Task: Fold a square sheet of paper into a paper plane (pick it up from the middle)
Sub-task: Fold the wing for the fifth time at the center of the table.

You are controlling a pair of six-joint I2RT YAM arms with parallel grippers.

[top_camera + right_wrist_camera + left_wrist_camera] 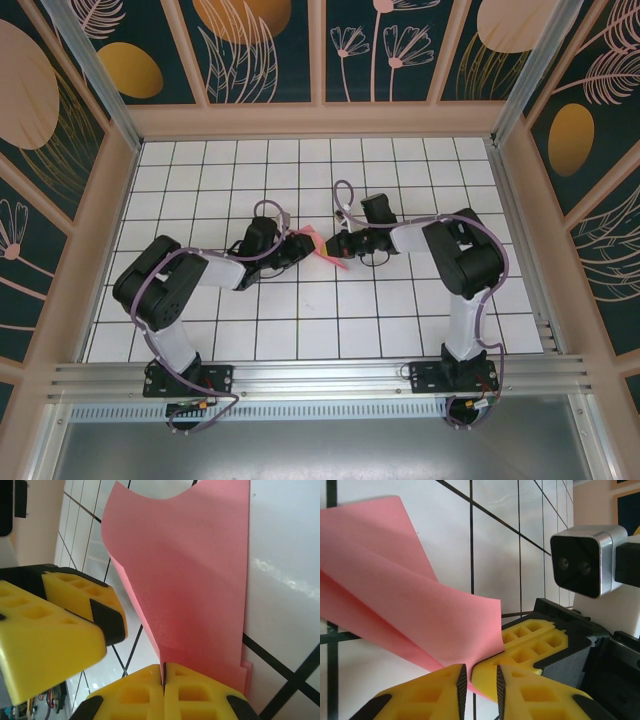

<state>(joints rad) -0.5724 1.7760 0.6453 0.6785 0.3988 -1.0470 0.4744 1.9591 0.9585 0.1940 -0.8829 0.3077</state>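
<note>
While right jaws pinch paper (pixel 190 580) over tiled table (pixel 400 330), left jaws straddle it, ajar.

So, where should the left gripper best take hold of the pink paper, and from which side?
Probably at the corner of the folded pink paper just beside where the right gripper pinches it shut. The left gripper should come from its own side, one finger on each face: the layers meet flat there, while the far flap curls loose.
</note>
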